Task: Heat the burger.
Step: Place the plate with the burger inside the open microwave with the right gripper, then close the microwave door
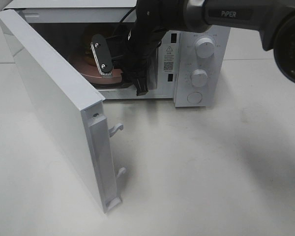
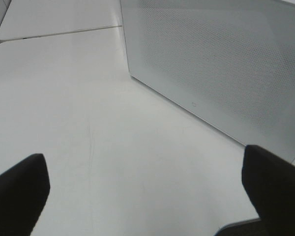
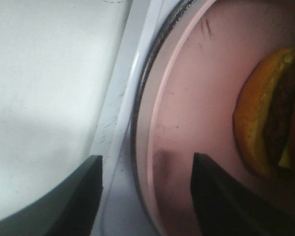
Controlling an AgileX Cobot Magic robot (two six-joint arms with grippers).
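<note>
The left gripper [image 2: 143, 155] hangs over the table [image 2: 78, 98] beside the microwave door [image 2: 226, 69], jaws spread wide, holding nothing. Inside the microwave [image 1: 201, 64], the right gripper [image 3: 146, 162] has its jaws partly apart astride the rim of the pink plate [image 3: 196, 98]; the burger [image 3: 268, 113] sits on that plate.

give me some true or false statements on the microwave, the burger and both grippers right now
1. The microwave door stands open. True.
2. The burger sits on the pink plate inside the microwave. True.
3. The left gripper holds the burger. False: it is open and empty above the table.
4. The right gripper is clamped shut. False: its jaws stand apart, astride the plate's rim.
</note>
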